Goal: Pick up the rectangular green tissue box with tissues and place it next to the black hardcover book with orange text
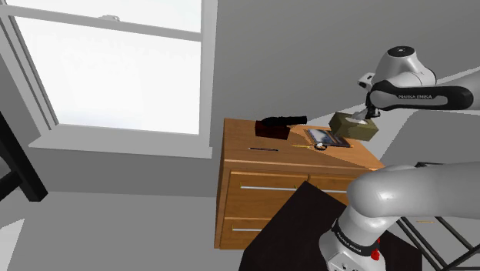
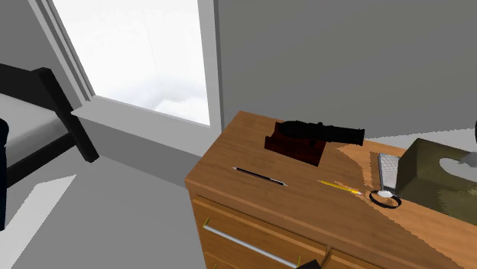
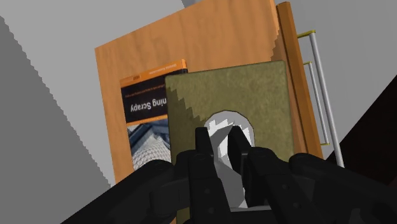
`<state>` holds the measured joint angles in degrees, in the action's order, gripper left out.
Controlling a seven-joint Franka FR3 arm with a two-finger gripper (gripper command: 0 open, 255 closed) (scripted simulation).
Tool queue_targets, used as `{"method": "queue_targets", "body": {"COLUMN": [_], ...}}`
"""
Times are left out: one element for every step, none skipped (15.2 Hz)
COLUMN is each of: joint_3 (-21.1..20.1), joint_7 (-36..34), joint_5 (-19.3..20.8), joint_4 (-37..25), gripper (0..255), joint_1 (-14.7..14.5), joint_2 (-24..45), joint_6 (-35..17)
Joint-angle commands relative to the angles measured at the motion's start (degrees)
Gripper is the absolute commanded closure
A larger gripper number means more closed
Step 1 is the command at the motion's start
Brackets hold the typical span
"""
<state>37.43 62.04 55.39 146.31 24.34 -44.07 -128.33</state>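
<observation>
One gripper (image 3: pixel 219 137) clasps the tissue box (image 3: pixel 254 89) beside the book's (image 3: pixel 143 114) edge.

A wooden dresser (image 2: pixel 244 141) with metal drawer handles (image 3: pixel 321 102) carries everything. Below the claw (image 3: pixel 219 143), a little to one side, a black book (image 3: pixel 149 114) with an orange band lies flat on the top. Just beside the book, toward the drawer front, lie a small dark ring (image 2: pixel 384 199) and a yellow pencil (image 2: pixel 340 186). Farther from the claw stands a black cannon-like model (image 2: pixel 313 136) on a dark base, and farthest of all lies a thin dark pen (image 2: pixel 260 176).
</observation>
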Motion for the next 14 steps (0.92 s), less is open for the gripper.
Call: {"method": "queue_targets", "body": {"joint_3": [0.7,1.0,1.4,1.8,2.1,2.5,2.9,3.3,3.6,4.0,4.4,4.8,5.2,5.6], "joint_7": [-0.7,-1.1,-1.6,-2.0,-2.5,-3.0,-3.4,-3.9,-4.4,-5.0,-5.5,-6.1,-6.7,-7.3], "joint_5": [1.0,1.5,2.0,2.6,3.1,3.7,4.3,4.9,5.5,6.1,6.7,7.3,8.0,8.7], "joint_4": [1.1,1.6,2.1,2.6,3.0,3.5,3.9,4.4,4.8,5.2,5.6,5.9,6.3,6.6], "gripper": [255,255,255,255,255,255,255,255,255,255,255,255,255,255], "joint_1": [0.3,0.4,0.6,0.7,0.8,0.9,1.0,1.1,1.3,1.4,1.5,1.6,1.6,1.7], "joint_2": [0.4,0.7,1.0,1.3,1.7,2.1,2.5,2.9,3.3,3.8,4.3,4.9,5.4,6.0], "joint_6": [-1.4,-2.2,-2.9,-3.7,-4.5,-5.3,-6.1,-6.9,-7.7,-8.5,-9.3,-10.2,-11.1,-11.9]}}
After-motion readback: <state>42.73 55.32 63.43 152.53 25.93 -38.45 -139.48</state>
